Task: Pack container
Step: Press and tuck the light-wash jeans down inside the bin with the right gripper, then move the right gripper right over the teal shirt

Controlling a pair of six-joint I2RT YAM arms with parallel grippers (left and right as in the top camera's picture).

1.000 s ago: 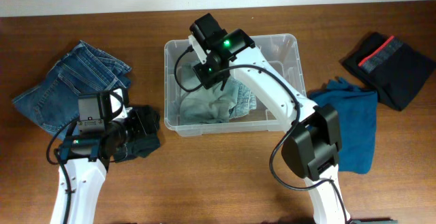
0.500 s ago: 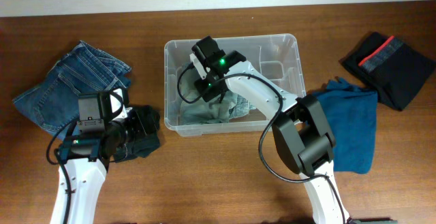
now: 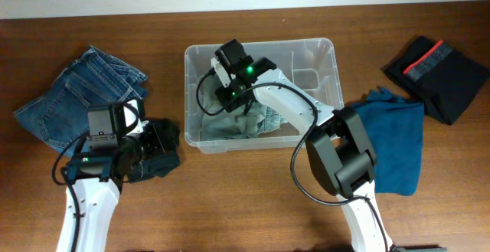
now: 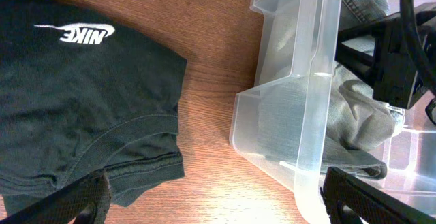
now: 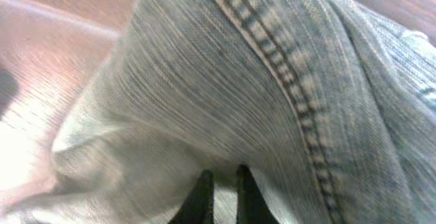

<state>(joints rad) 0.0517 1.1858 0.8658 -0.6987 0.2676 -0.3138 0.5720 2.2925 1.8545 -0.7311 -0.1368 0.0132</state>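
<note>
The clear plastic container (image 3: 260,47) stands at the table's middle, and pale grey-green jeans (image 3: 249,122) lie bunched in its left half. My right gripper (image 3: 234,101) reaches down inside the container and is nearly shut, pressing on those pale jeans (image 5: 204,81). Its dark fingertips (image 5: 203,186) stand almost together with the cloth beneath them, not pinched. My left gripper (image 4: 218,200) hovers open over bare wood. A black Nike shirt (image 4: 75,94) lies to its left and the container's wall (image 4: 313,81) to its right. It holds nothing.
Folded blue jeans (image 3: 76,91) lie at the far left. A teal cloth (image 3: 394,141) lies right of the container. A black garment with a red stripe (image 3: 440,72) sits at the back right. The black shirt (image 3: 157,160) lies beside the left gripper (image 3: 163,146).
My right gripper has dropped lower into the container, pushing the pale jeans down and leftward; its elbow swung nearer. The left arm has stayed still.
</note>
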